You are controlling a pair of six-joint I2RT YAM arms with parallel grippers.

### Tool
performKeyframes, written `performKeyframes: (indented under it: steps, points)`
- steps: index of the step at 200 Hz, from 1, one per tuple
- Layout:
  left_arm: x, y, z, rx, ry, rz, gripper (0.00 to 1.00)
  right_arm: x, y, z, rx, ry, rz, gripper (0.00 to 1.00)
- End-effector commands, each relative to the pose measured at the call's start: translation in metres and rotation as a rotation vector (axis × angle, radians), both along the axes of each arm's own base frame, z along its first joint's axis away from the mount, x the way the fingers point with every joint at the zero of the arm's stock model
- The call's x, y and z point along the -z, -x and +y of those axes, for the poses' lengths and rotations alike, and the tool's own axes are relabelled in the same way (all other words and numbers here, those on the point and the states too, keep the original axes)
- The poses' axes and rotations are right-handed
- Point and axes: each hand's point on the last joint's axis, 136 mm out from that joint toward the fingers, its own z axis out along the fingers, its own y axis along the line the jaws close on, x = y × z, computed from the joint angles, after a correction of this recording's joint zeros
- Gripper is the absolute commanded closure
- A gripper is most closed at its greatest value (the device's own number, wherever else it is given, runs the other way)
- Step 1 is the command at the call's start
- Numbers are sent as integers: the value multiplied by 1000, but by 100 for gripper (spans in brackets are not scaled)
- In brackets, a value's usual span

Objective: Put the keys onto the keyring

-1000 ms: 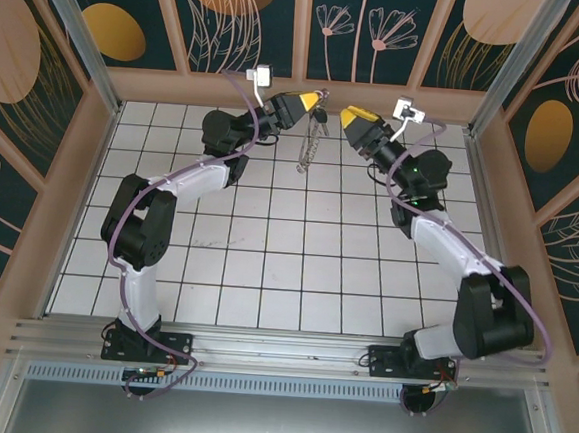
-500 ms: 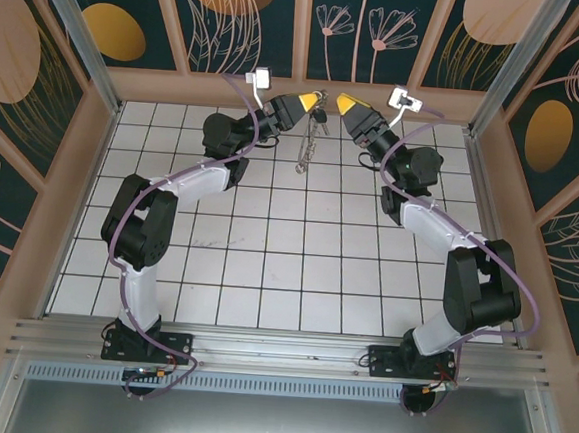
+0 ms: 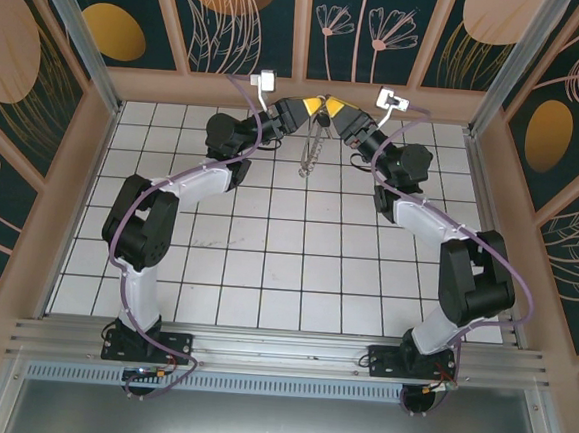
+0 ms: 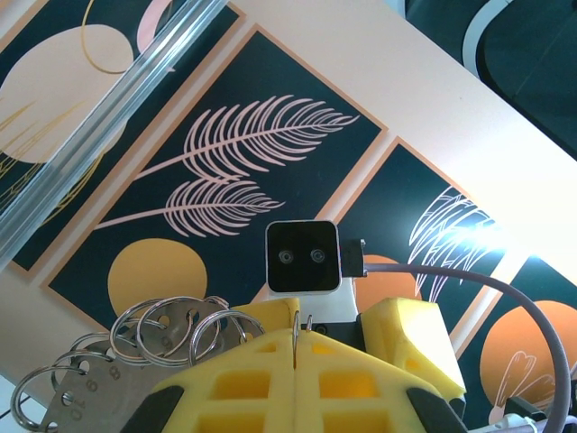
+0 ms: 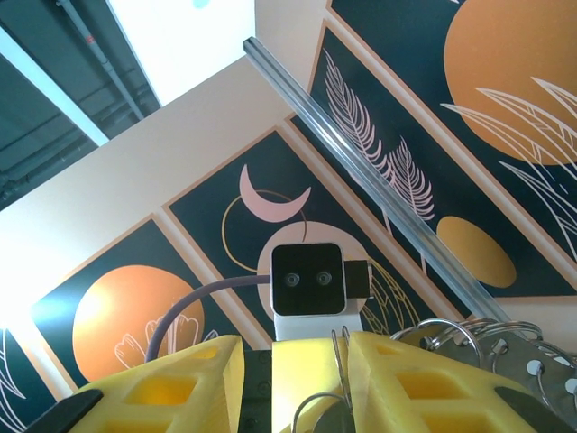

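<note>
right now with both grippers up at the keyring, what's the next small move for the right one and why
Probably close the right gripper gently. The left gripper is shut on the keyring, which dangles below it, while the right fingers stand apart with a thin ring wire between them. Closing there would likely give a second hold.
</note>
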Motion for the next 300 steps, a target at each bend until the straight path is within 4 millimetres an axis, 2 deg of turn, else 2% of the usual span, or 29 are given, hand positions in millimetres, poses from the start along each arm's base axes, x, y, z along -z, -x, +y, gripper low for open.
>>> performKeyframes:
  steps: [1,103,170,212,300]
  points:
    - [-34,20,5,3,34,-107,100,-15,8,5,-17,-7,-72,65]
    - [-36,24,4,12,31,-118,100,-1,-2,6,8,13,-31,66]
    - [-34,26,5,10,26,-120,100,3,-8,-8,49,3,-18,67]
    - [-34,25,5,11,28,-120,100,3,-7,-2,22,17,-23,73]
    - [-32,24,3,14,26,-114,100,1,-3,10,-6,40,-35,73]
